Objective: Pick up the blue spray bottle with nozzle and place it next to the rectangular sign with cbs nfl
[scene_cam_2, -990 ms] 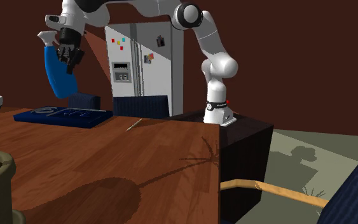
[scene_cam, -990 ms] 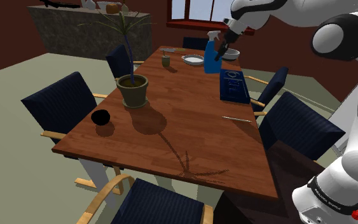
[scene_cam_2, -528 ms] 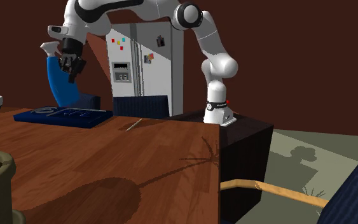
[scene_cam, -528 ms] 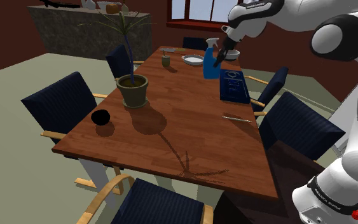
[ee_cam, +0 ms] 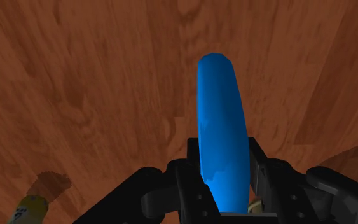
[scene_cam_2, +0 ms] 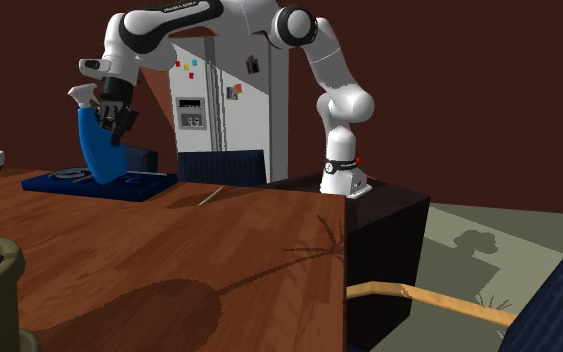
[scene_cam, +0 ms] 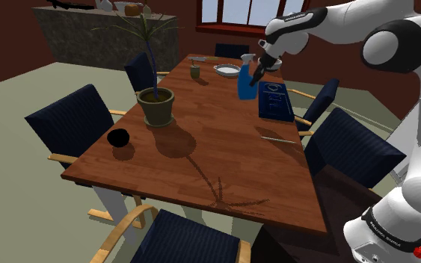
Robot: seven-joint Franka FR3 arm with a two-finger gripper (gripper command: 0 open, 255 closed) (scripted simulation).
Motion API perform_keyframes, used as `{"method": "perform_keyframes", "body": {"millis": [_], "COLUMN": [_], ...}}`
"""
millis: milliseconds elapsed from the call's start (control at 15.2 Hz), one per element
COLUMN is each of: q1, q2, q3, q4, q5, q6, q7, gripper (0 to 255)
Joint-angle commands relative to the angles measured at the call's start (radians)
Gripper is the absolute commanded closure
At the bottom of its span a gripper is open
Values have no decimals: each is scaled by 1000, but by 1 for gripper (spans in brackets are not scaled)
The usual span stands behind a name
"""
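Left of centre in the shoulder view, a potted plant (scene_cam: 156, 104) stands on the wooden table (scene_cam: 223, 149). In the upper middle, the blue spray bottle (scene_cam: 246, 84) hangs tilted, the jaws clenched on it near its top. It is just left of the dark blue rectangular sign (scene_cam: 276, 103), which lies flat.

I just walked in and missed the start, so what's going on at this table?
The white arm's black two-finger gripper is shut on a blue spray bottle with a pale nozzle, holding it tilted low over the brown wooden table. The bottle is right beside the dark blue rectangular sign lying flat there. Whether its base touches the wood cannot be told.
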Motion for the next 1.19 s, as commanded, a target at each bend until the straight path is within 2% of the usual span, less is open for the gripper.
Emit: {"method": "perform_keyframes", "body": {"millis": [0,1122], "q1": [-1,-11], "q2": [9,106], "q3": [3,34], "q4": [-12,-85], "q5": [6,68], "q6": [20,177], "q7": [-10,-96], "gripper": [255,255]}}
